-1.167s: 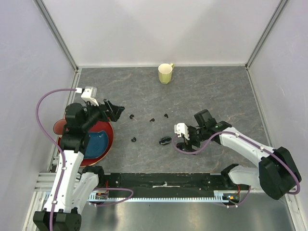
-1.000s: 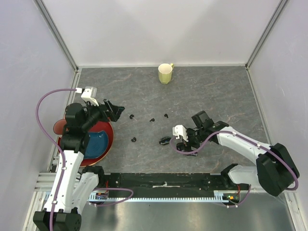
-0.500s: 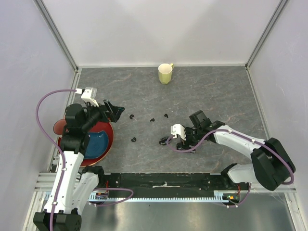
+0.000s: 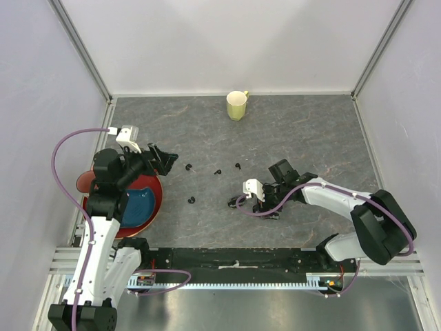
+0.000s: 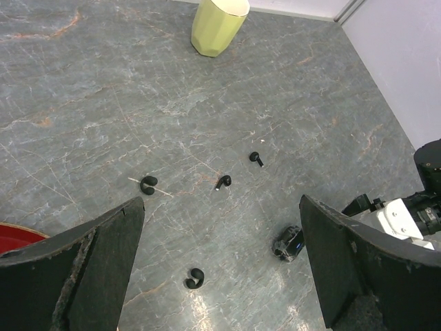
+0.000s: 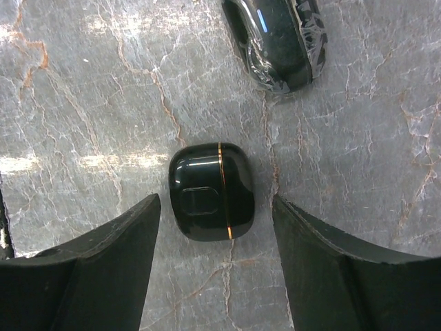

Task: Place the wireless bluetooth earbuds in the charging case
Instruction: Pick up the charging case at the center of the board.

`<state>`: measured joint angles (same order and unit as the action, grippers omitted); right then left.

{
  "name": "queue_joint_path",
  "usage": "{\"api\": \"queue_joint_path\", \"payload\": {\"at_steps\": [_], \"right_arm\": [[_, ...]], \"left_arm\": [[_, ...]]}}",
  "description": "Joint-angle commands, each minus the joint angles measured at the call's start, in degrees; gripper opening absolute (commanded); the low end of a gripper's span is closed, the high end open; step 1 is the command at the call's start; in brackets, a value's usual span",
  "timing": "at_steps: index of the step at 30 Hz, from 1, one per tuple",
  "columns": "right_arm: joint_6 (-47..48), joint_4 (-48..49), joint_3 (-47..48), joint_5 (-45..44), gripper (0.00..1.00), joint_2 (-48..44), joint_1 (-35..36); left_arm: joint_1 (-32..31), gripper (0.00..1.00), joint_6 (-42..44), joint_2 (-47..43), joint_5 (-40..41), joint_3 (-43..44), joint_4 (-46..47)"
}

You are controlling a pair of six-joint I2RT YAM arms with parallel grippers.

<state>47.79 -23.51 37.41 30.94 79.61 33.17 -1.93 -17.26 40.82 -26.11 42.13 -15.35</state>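
Observation:
Several tiny black earbuds lie loose on the grey tabletop (image 4: 189,167) (image 4: 218,171) (image 4: 238,166) (image 4: 191,201); the left wrist view shows them too (image 5: 148,183) (image 5: 222,181) (image 5: 255,158) (image 5: 194,278). A closed glossy black charging case (image 6: 212,191) with a thin gold seam lies flat between the fingers of my right gripper (image 6: 215,204) (image 4: 264,207), which is open, with a gap on both sides. In the top view that case is hidden under the gripper. My left gripper (image 5: 220,203) (image 4: 164,158) hovers wide open over the left side, holding nothing.
A second black case (image 6: 275,41) (image 4: 236,201) (image 5: 289,243), in clear wrap with a blue light, lies just beyond the right gripper. A yellow-green cup (image 4: 237,105) (image 5: 218,24) stands at the back. A red plate with a blue middle (image 4: 153,203) sits under the left arm.
My right gripper has moved down toward the tabletop and its jaws have narrowed around the gold-seamed case. The left arm and the earbuds have not moved.

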Motion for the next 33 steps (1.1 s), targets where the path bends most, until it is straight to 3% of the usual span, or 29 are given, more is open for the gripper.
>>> {"api": "queue_joint_path", "payload": {"at_steps": [1, 12, 18, 24, 25, 28, 33], "right_arm": [[0.46, 1.62, -0.23, 0.53, 0.73, 0.63, 0.14], [0.29, 1.71, 0.12, -0.09, 0.68, 2.12, 0.14], [0.11, 1.97, 0.47, -0.53, 0.61, 3.0, 0.14], [-0.24, 2.06, 1.26, -0.53, 0.4, 2.04, 0.23], [-0.5, 1.97, 1.52, -0.62, 0.26, 1.6, 0.23], [-2.17, 1.89, 2.67, -1.14, 0.09, 0.02, 0.23], [-3.76, 1.71, 3.37, -2.11, 0.0, -5.69, 0.23]], "left_arm": [[0.62, 1.0, -0.23, -0.48, -0.79, -0.12, -0.11], [0.7, 1.0, -0.76, -0.39, -0.7, 0.15, -0.2], [0.88, 1.0, -1.99, -0.21, -0.96, 0.15, 0.06], [1.14, 1.0, -3.92, 0.14, -0.87, -0.03, 0.15], [1.14, 1.0, -4.01, 0.23, -1.14, -0.12, 0.15], [1.23, 1.0, -4.45, 0.4, -1.84, -0.12, 0.32], [1.32, 1.0, -5.33, 0.93, -3.95, -0.73, 1.64]]}}
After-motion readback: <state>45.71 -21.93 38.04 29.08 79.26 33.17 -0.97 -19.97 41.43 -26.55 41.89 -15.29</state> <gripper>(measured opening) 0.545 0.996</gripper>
